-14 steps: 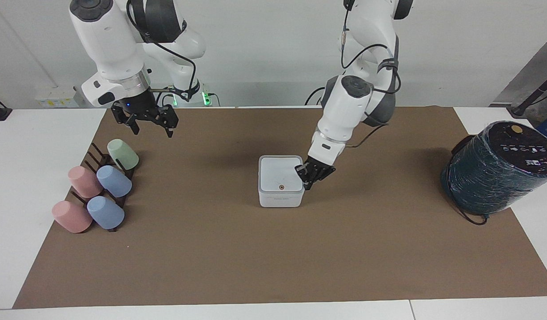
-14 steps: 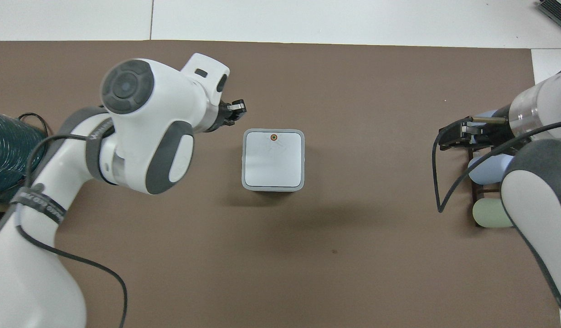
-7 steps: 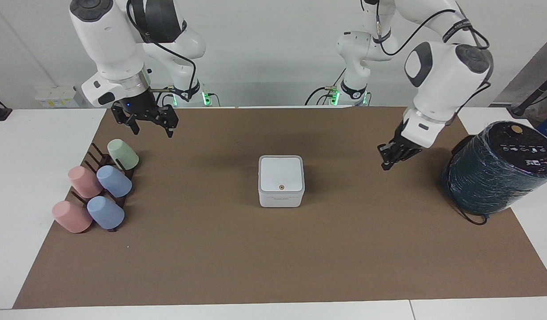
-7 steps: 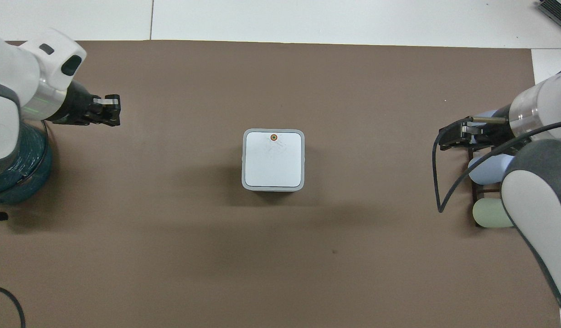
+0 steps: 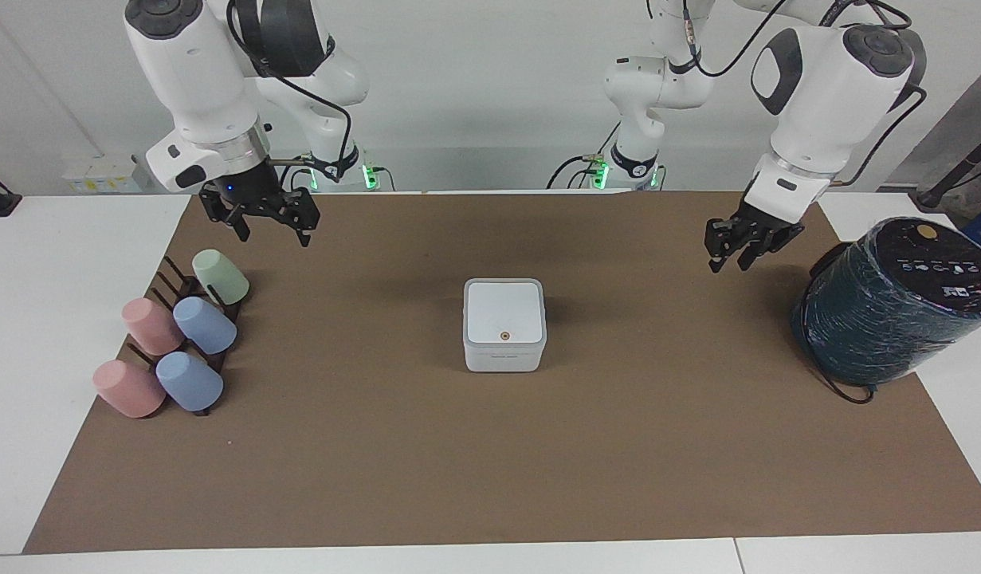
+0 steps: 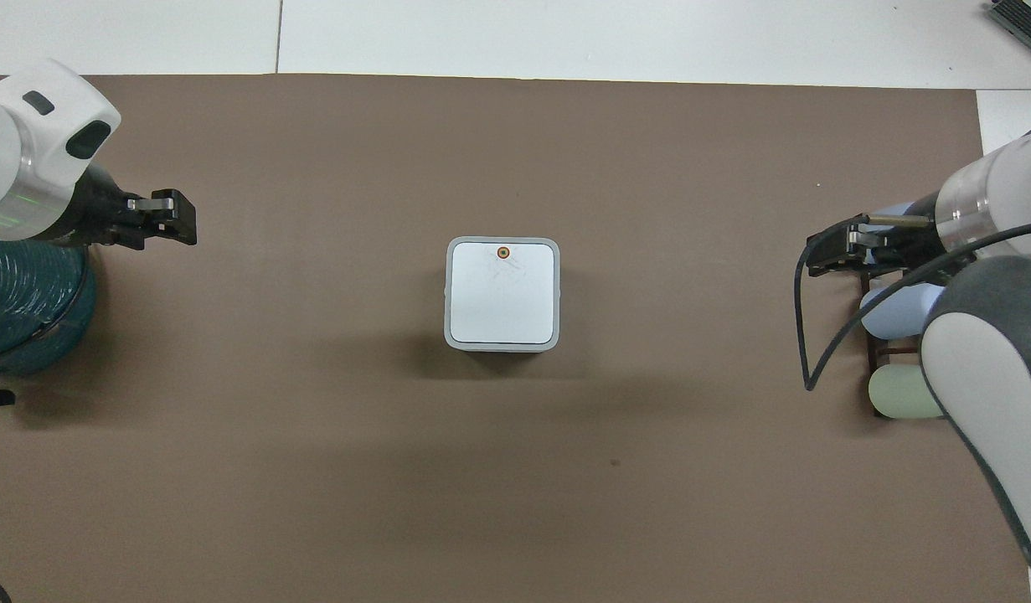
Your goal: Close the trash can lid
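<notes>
The small white trash can (image 5: 504,357) stands at the middle of the brown mat. Its lid (image 5: 504,312) lies flat and shut on it, the orange-brown dot on the side away from the robots; it also shows in the overhead view (image 6: 502,297). My left gripper (image 5: 735,257) hangs in the air over the mat toward the left arm's end, well apart from the can, beside the dark cylinder; it holds nothing, as the overhead view (image 6: 173,226) also shows. My right gripper (image 5: 272,231) is open and empty, waiting over the mat above the cup rack (image 6: 818,255).
A large dark wrapped cylinder (image 5: 888,307) stands at the left arm's end of the mat (image 6: 21,301). A rack of several pastel cups (image 5: 175,343) lies at the right arm's end (image 6: 900,352). The brown mat (image 5: 490,462) covers most of the white table.
My left gripper has drawn away from the trash can's edge, up and toward the left arm's end of the table. The lid stays flat. The right arm has not moved.
</notes>
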Robot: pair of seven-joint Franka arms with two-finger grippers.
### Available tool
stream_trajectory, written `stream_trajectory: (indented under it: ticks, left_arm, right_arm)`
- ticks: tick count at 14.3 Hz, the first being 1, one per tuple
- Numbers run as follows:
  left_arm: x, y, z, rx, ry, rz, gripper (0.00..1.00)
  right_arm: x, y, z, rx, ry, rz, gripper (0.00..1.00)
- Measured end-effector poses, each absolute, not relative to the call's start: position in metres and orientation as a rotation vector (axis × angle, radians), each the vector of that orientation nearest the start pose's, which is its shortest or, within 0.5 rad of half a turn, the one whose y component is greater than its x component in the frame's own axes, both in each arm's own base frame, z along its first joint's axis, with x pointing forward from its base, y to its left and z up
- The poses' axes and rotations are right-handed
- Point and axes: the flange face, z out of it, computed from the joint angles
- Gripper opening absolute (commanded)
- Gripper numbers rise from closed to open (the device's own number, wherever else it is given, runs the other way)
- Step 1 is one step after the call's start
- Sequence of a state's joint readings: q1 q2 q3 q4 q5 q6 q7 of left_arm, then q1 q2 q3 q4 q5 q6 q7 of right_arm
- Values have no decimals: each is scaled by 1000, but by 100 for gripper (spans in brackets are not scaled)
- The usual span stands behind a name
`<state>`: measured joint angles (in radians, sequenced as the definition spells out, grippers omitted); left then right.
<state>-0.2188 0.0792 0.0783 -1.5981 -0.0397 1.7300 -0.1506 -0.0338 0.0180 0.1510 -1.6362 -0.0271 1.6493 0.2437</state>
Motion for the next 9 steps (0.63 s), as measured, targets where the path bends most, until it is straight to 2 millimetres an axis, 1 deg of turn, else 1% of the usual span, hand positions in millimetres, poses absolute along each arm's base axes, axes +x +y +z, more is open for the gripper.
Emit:
stream_trajectory:
  ticks: [4,9]
  left_arm:
    - [583,-85,586,-3172,180,-96,100]
    - [582,-84,589,-3169,211,-104,100]
  right_arm:
    - [562,63,590,-3160,197,0,100]
    - [562,63,590,-3160,197,0,100]
